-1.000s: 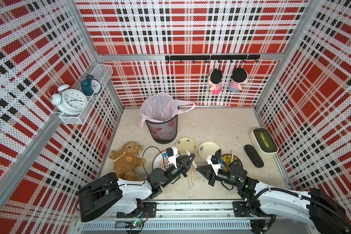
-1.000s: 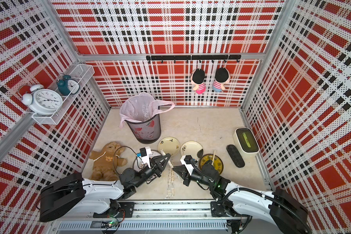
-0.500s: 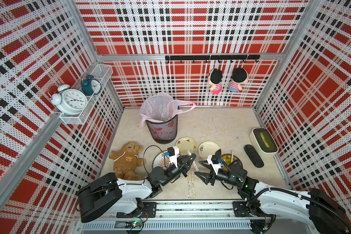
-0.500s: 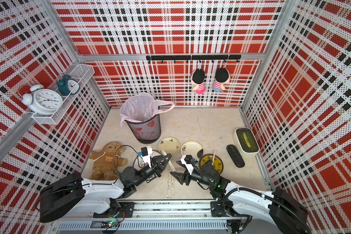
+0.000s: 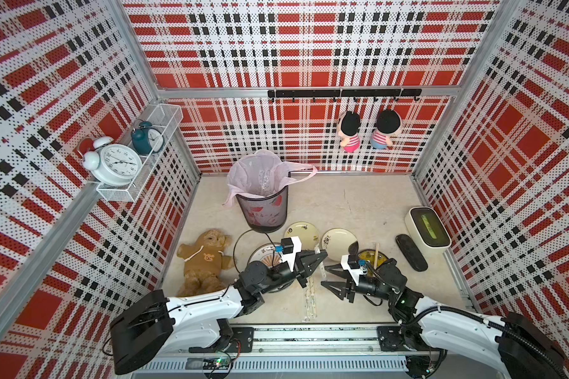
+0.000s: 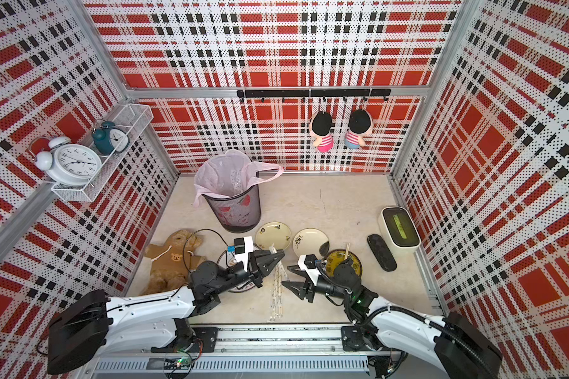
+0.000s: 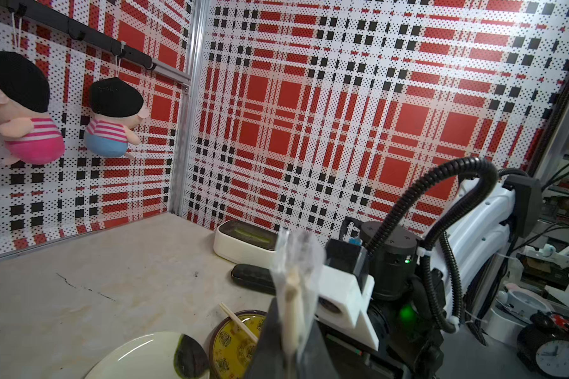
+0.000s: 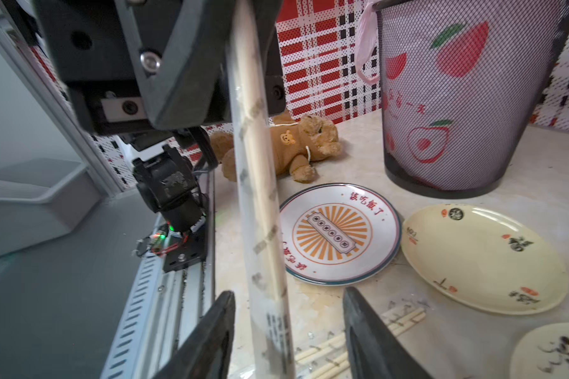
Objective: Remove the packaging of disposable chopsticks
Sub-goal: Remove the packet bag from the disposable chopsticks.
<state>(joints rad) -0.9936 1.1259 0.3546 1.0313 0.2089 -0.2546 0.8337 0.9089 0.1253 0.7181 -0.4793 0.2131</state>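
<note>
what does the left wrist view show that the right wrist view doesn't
Only left wrist: dolls on the wall, a white box, a black case, a yellow dish with a bare chopstick on it, the right arm.
Only right wrist: the bear, the bin, a sunburst plate, wrapped pairs on the table, and the open right gripper either side of the sleeve.
Both: the sleeve with chopsticks inside, clamped in the shut left gripper.
</note>
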